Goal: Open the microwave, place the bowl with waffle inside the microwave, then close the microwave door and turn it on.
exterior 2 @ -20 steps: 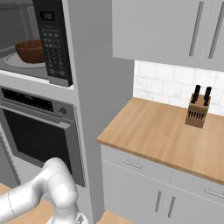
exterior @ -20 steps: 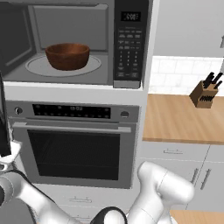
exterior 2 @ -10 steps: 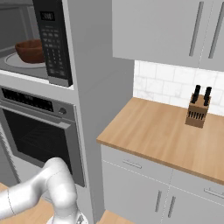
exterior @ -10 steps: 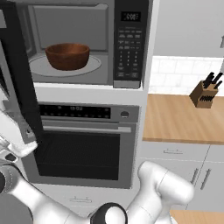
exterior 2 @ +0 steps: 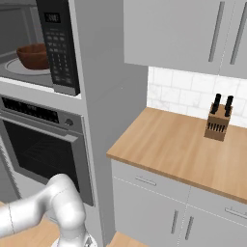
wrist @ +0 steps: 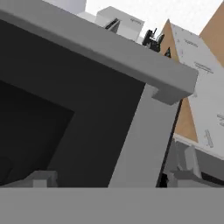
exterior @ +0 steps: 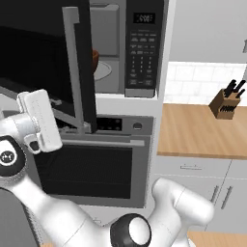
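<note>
Closing next: microwave door (exterior: 43, 62) hangs half-shut just ahead of your open, empty tool; push it toward the bowl (exterior 2: 34, 56).

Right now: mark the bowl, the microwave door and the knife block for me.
bowl (exterior 2: 34, 55): right base view, on its brown outer wall.
microwave door (exterior: 41, 62): left base view, on the dark glass panel.
knife block (exterior 2: 217, 124): right base view, on the wooden front face.

A home kitchen is shown: a microwave (exterior 2: 55, 46) is built in above a wall oven (exterior 2: 43, 144), a wooden surface (exterior 2: 178, 149) is set over grey cabinets (exterior 2: 159, 198), and a knife block (exterior 2: 218, 121) is placed before white tiles (exterior 2: 178, 94).
</note>
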You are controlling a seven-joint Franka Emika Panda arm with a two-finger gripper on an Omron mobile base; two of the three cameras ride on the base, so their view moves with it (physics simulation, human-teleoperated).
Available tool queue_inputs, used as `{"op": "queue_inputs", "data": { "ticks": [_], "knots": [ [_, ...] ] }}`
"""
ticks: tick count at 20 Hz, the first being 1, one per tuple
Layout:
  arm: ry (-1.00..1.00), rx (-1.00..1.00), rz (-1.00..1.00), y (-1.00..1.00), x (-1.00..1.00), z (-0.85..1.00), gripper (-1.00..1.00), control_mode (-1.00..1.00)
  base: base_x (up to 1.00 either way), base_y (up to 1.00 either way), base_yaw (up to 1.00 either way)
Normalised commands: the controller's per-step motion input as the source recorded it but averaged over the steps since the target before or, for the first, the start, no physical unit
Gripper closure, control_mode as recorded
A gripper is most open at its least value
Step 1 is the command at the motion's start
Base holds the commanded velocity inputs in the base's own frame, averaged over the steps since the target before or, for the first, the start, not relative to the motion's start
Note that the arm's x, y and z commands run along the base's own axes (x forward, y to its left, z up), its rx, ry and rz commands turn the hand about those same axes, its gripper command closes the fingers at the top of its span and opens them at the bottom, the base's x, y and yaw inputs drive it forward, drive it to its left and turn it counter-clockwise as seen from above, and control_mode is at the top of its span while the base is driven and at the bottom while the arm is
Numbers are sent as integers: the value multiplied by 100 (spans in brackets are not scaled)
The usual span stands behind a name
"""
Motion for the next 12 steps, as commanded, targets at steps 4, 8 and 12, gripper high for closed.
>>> {"op": "queue_inputs", "data": {
  "ticks": [4,8,12],
  "knots": [
    [10,30,3,-84,68,12,-100,-100,0,0,0],
    [0,24,10,-59,87,0,-100,-100,0,0,0],
    [-5,26,14,-43,87,0,-100,-100,0,0,0]
  ]
}}
